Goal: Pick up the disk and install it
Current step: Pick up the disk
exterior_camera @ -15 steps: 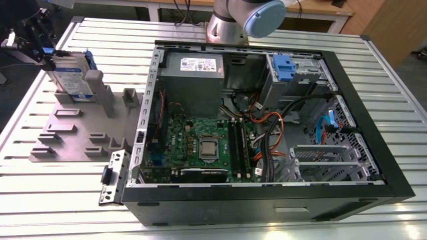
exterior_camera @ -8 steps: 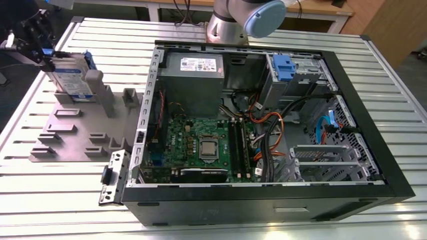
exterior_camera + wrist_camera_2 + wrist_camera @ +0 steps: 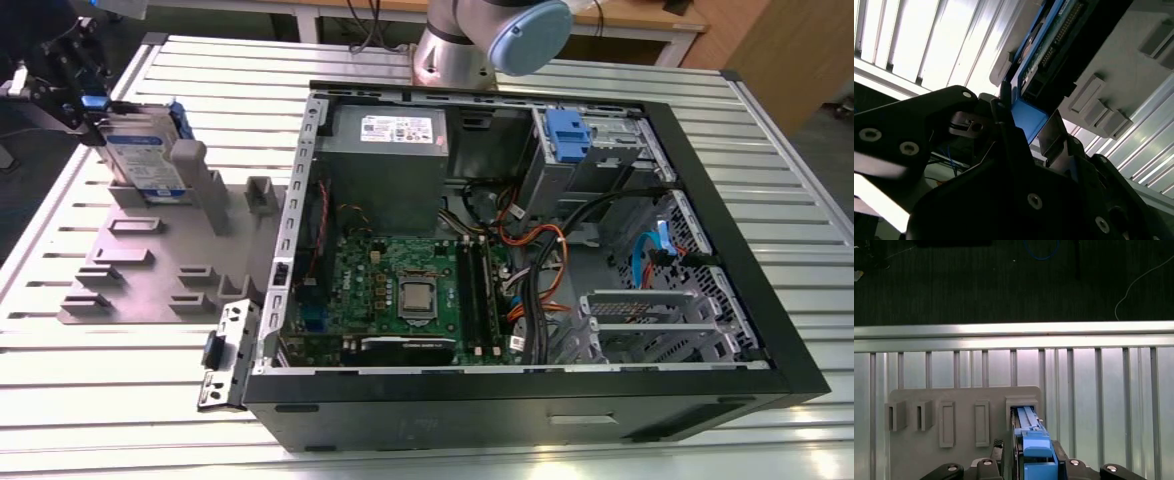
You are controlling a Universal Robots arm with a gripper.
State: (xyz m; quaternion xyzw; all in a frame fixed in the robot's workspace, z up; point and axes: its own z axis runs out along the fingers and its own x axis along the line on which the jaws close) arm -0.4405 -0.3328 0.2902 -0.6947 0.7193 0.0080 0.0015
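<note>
The disk point(image 3: 140, 150) stands on edge in a slot at the far end of the grey holder block point(image 3: 147, 270), on the exterior view's left. Its white-and-blue label faces the exterior camera. My gripper point(image 3: 83, 100) sits at the disk's outer end, its fingers closed on the blue carrier bracket. In the first wrist view the blue carrier point(image 3: 1034, 445) rises from the slot between my gripper's point(image 3: 1035, 465) two dark fingers. The second wrist view shows a black finger point(image 3: 1004, 107) pressed against the blue bracket point(image 3: 1028, 119), with the disk's connector edge point(image 3: 1054, 45) beyond.
The case lies open on the slatted metal table point(image 3: 774, 130). A grey power supply point(image 3: 387, 150) sits at its back, beside a drive bay with a small blue latch point(image 3: 567, 135). Orange and blue cables point(image 3: 554, 250) cross the middle. The holder block point(image 3: 959, 405) has several vacant slots.
</note>
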